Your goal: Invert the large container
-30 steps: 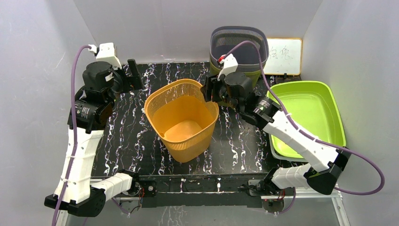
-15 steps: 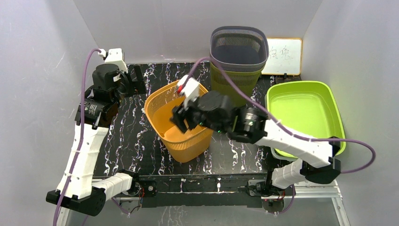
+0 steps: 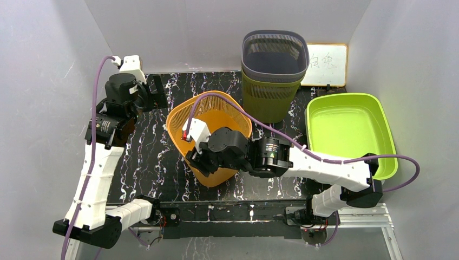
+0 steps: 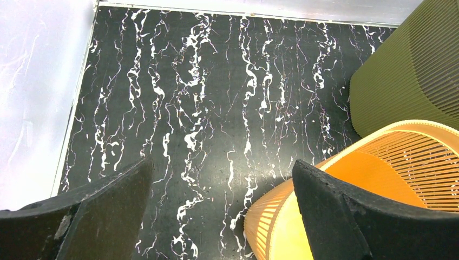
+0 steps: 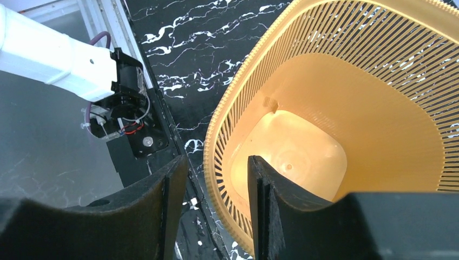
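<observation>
Item: orange slatted basket [image 3: 216, 116], upright, mouth up, mid-table [image 3: 151, 157]; I logged it as not yet inverted. Right gripper [image 5: 214, 168] straddled its near rim, jaws parted, no pinch. Left gripper [image 4: 222, 165] spread, empty, beside the far rim. Remaining, I judged: grip, tip over.

small whiteboard [image 3: 325, 65] at the back, two handwritten characters in black, too faint to read
</observation>
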Controlling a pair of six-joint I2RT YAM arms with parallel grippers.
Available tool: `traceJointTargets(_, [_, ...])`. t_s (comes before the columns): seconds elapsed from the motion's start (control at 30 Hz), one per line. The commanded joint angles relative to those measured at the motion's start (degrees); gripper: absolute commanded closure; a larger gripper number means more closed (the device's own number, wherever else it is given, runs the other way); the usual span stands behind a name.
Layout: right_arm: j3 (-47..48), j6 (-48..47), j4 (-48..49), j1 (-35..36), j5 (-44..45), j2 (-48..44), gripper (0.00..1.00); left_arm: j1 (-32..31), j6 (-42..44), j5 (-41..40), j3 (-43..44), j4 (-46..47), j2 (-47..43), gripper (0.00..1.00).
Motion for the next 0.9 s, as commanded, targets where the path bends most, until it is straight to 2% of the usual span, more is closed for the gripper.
traceJointTargets(0.0, [-0.3,-0.8,1.3,0.8,-1.1,-0.7,0.58,-0.2,0.1,-1.3,1.6,-0.7,-1.3,0.02])
traceJointTargets(0.23, [-0.6,-0.6,1.3,1.1,-0.7,1.7,0.65,-0.2,0.0,-2.4,3.9,-2.3,-1.7,0.02])
traceJointTargets(0.5, [-3.6,-0.4,3.7,1.1,1.5,2.6,0.67,-0.2,0.2,-3.8,4.9,-2.8,-3.9,0.02])
traceJointTargets(0.6, [-3.1,0.0,3.3,1.1,2.8,4.1,0.81,-0.2,-0.1,-4.1,5.0,-2.8,-5.0,0.02])
traceJointTargets(0.7, [-1.7,1.3,2.7,1.1,3.5,5.6,0.99,-0.2,-0.2,-3.9,5.9,-3.4,-5.1,0.02])
traceJointTargets(0.87, [-1.4,3.9,4.7,1.0,4.0,5.4,1.00,-0.2,-0.2,-4.0,8.8,-4.6,-4.8,0.02])
